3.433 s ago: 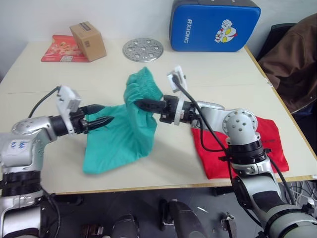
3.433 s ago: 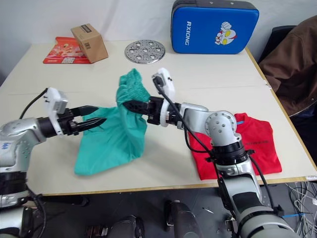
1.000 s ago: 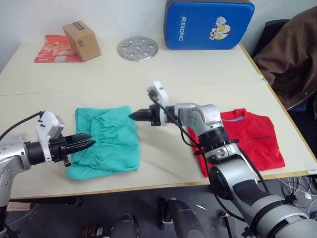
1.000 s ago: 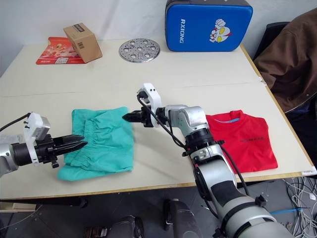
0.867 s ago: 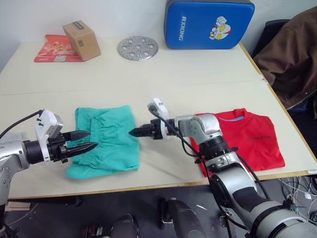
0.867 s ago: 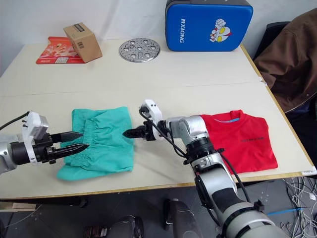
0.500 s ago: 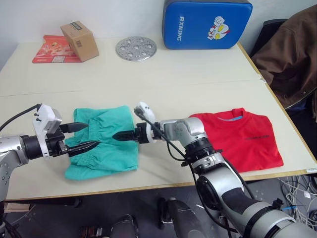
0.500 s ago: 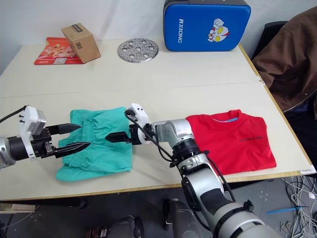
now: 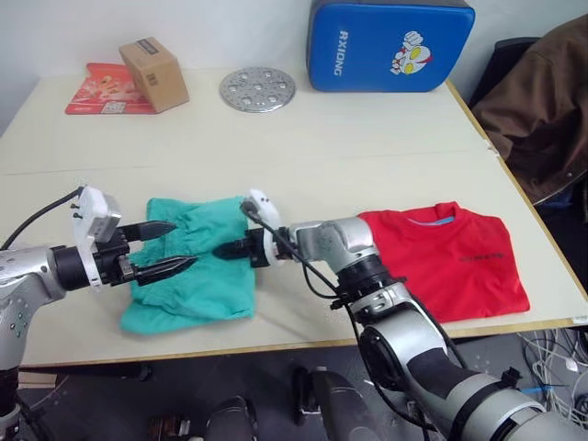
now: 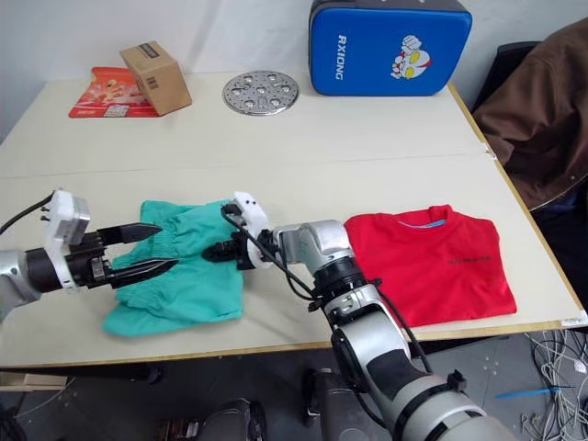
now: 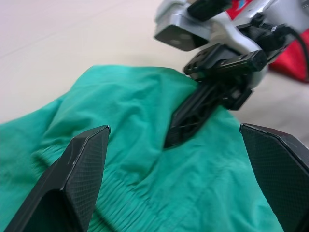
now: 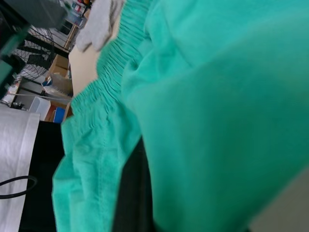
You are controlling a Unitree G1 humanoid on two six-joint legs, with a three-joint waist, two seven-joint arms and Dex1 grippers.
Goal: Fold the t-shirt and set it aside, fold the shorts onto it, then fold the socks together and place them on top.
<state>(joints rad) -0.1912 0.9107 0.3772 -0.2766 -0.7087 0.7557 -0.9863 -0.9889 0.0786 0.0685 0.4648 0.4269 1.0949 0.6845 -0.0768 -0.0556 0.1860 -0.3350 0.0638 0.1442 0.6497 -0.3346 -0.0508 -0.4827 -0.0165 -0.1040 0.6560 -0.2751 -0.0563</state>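
Progress at this moment: the t-shirt lies flat and folded on the table, well off to the outer side of the right gripper, so the first step looks complete. The shorts rest as a rough folded pad between the two grippers, not yet on the t-shirt; moving them there, and then dealing with the socks, is judged to remain.

Right gripper: its tips are buried in the right edge of the shorts, and whether the jaws pinch the cloth cannot be told (the left wrist view shows a dark finger pressed into a fold, the fabric bunched around it).

Left gripper: jaws spread wide and holding nothing, poised over the waistband side of the shorts, apart from the cloth.

Differences between views: the head views give the whole layout of both garments. The right wrist view looks along the gathered waistband and, beyond it, shows a pale grey knit piece, probably the socks.
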